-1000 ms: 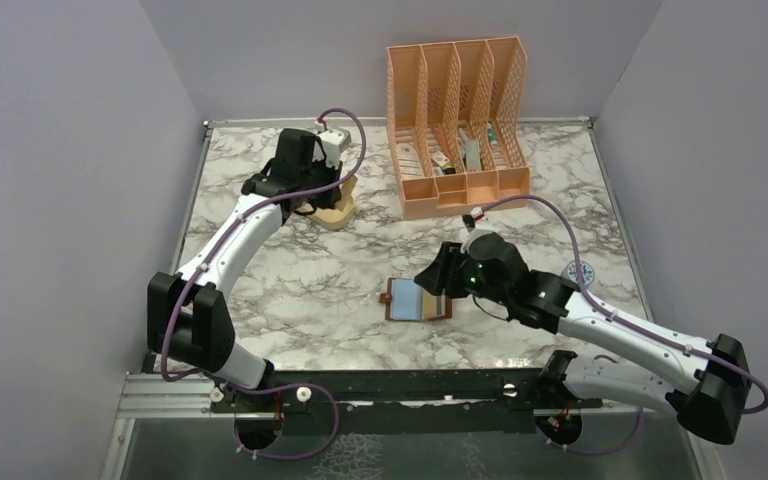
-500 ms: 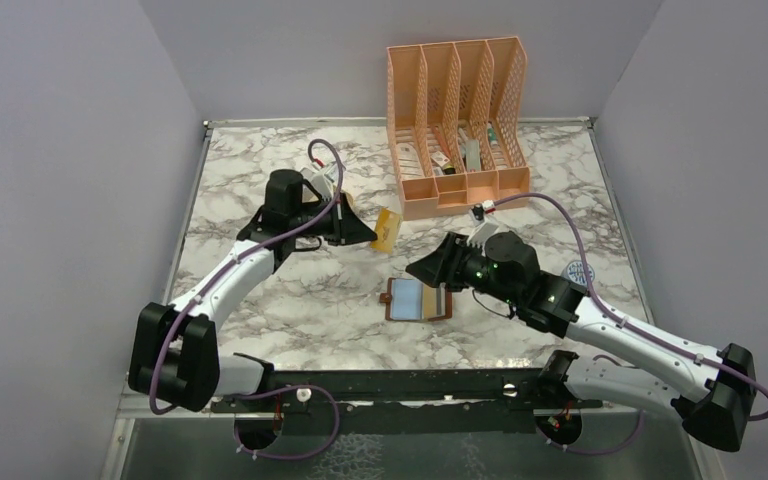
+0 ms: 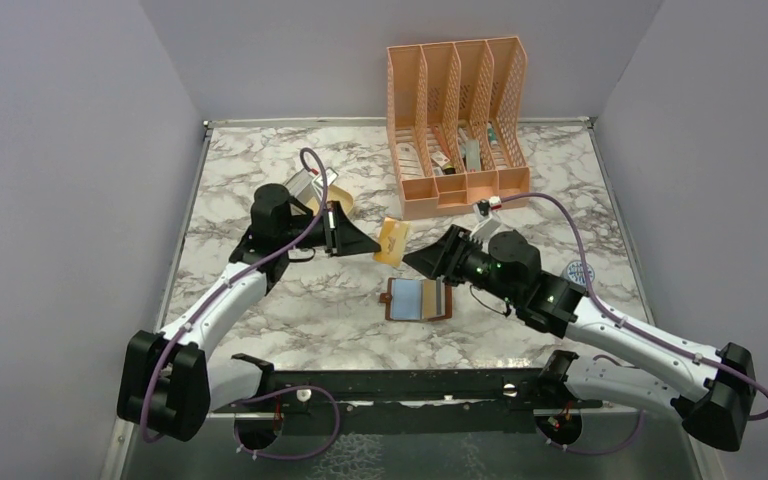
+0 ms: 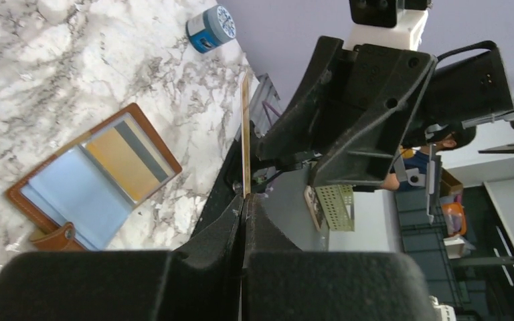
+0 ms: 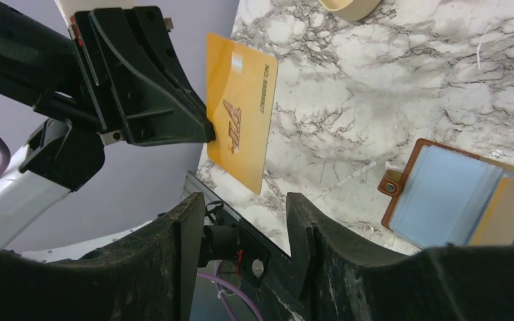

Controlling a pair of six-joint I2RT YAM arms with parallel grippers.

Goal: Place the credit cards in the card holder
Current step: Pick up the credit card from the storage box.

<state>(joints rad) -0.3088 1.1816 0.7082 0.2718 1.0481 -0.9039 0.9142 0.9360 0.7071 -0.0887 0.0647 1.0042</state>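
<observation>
Nearest the arm bases, mid-table, the brown card holder is lying open & flat on the marble table, snap tab at its left. Its pale blue pockets are already showing one slotted card, gold-toned with a grey stripe, in the right half, so pt of the job looks done.

Just beyond, the left gripper is clenching a gold credit card by one edge, holding it on edge in the air, well clear of the holder. The right gripper is pointing at that card from the opp. side, jaws parted, gripping nothing and not touching it; prob. lining up for a hand-over.

So this card is yet to go in. Whether more are waiting I can't tell: the beige tray is showing only a sliver, contents hidden.

Farthest back, the peach file organiser is standing by the wall w/ odds & ends inside.
</observation>
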